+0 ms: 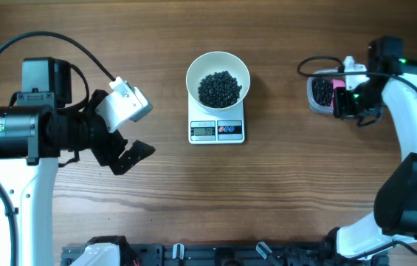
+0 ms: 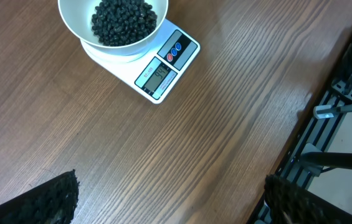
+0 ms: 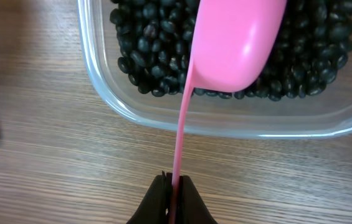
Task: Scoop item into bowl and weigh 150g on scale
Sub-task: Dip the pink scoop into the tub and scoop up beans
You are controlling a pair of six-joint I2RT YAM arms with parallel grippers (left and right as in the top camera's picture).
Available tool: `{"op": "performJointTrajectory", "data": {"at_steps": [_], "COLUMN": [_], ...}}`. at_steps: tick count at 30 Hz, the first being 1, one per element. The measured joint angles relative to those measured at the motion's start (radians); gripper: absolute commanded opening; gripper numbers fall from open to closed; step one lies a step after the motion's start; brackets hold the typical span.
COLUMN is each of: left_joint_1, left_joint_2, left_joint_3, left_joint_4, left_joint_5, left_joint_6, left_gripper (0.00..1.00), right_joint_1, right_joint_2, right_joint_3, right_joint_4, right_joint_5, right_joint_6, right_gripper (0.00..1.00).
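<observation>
At upper right, my right pincer [image 3: 174,186] clenched the pink scoop [image 3: 238,43] over the tub [image 3: 225,127] of beans [image 3: 144,50], my left pincer [image 1: 142,133] gaped empty, and the bowl [image 1: 193,74] sat on the scale [image 1: 217,131] at top centre.

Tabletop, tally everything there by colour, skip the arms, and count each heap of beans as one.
White: 2, bowl, scale
Pink: 1, scoop
Clear: 1, tub
Black: 2, beans in bowl, beans in tub
Total: 6
</observation>
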Motion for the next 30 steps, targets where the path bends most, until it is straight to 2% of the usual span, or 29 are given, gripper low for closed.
{"op": "performJointTrajectory", "data": {"at_steps": [13, 30], "left_joint_1": [0.000, 0.000], "left_joint_2": [0.000, 0.000], "left_joint_3": [0.000, 0.000], "left_joint_4": [0.000, 0.000], "left_joint_5": [0.000, 0.000], "left_joint_6": [0.000, 0.000], "left_gripper": [1.00, 1.00], "right_joint_1": [-0.161, -0.187], "right_joint_2": [0.000, 0.001], "right_joint_3": [0.000, -0.055], "right_joint_4": [-0.076, -0.016], "right_joint_5": [-0.220, -0.307], "right_joint_6": [0.001, 0.078], "right_gripper": [0.04, 0.04]}}
